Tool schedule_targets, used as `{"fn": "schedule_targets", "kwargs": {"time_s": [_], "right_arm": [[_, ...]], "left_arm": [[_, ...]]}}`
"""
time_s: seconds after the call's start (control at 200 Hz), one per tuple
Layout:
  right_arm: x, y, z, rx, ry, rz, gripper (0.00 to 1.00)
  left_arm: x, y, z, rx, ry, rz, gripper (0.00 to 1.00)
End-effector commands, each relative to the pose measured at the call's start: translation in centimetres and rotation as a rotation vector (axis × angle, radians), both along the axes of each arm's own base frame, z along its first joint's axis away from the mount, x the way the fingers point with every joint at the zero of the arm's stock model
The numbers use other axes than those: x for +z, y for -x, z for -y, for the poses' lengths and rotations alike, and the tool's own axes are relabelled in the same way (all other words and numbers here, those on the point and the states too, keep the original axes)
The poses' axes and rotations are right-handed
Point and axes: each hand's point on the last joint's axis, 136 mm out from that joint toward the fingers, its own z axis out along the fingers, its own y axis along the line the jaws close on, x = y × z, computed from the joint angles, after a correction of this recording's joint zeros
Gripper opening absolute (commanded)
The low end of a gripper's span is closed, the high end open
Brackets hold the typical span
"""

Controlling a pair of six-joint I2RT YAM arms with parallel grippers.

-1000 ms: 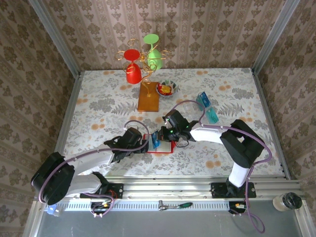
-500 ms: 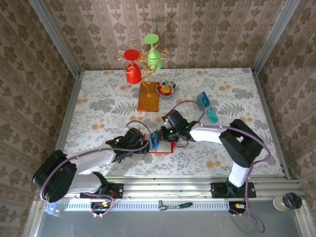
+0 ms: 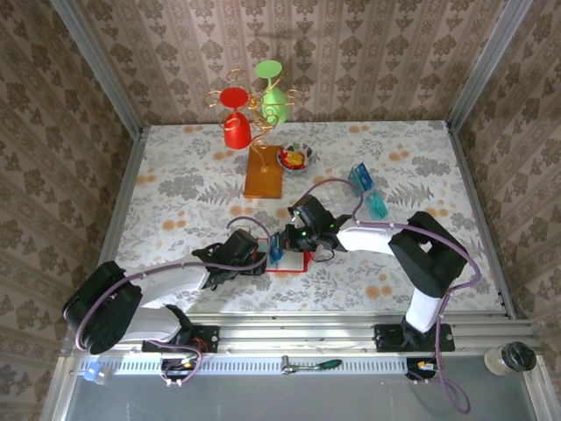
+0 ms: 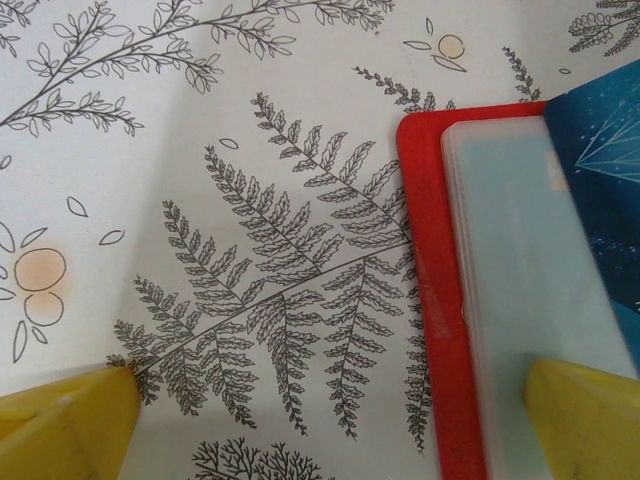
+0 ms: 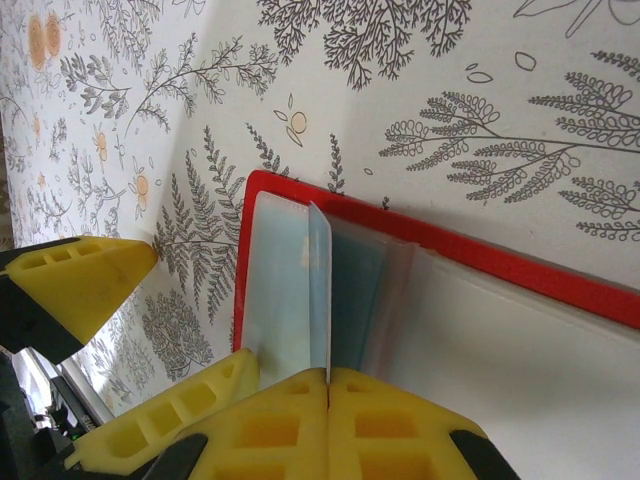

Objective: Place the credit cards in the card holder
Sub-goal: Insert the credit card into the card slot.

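Pinching a teal card (image 5: pixel 318 290) on edge between the pressed-together fingers of the right gripper (image 5: pixel 328 385), low over the open inside of the red wallet (image 5: pixel 480 262). Standing that card upright among the clear sleeves near the wallet's left edge, with a pale sleeve on one side of it and a bluish one on the other.

Spreading the left gripper (image 4: pixel 320 430) wide and gripping nothing. Hanging one yellow fingertip (image 4: pixel 60 430) over bare tablecloth and the other (image 4: pixel 585 420) over the wallet's clear pocket, straddling the red border (image 4: pixel 430 300). Catching the blue corner of the card (image 4: pixel 600 190) at the upper right of the left wrist view.

Seeing from overhead the wallet (image 3: pixel 292 264) lying flat and open on the flowered tablecloth (image 3: pixel 175 202), near the front edge of the table, with the left gripper (image 3: pixel 260 259) at its left side and the right gripper (image 3: pixel 285 242) above it, both arms reaching inward to meet there.

Spotting further teal cards (image 3: pixel 358 177) toward the right rear, well apart from the wallet. Finding at the back an orange stand base (image 3: pixel 263 172) with a gold wire tree carrying a red cup (image 3: pixel 235 132) and a green cup (image 3: pixel 273 103), and a small bowl (image 3: pixel 295 158) just beside that base.
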Motion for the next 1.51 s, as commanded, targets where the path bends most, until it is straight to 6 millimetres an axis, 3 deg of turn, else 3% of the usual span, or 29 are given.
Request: {"fn": "schedule_targets", "kwargs": {"time_s": [0.0,0.185,0.73,1.5], "right_arm": [[2.0,-0.2,0.7,-0.012,-0.022,0.028,0.00],[3.5,-0.8,2.0,-0.075,-0.047,0.093,0.00],[2.7,-1.2,3.8,-0.239,-0.157,0.202,0.00],[0.4,-0.9,3.3,-0.303,-0.225,0.182,0.00]], "left_arm": [[0.1,-0.2,-0.1,0.006,-0.031,0.007,1.00],[-0.3,0.1,-0.3,0.012,-0.047,-0.002,1.00],[-0.5,0.4,-1.1,0.045,-0.070,-0.007,1.00],[-0.5,0.5,-0.8,0.039,-0.063,-0.005,1.00]]}}
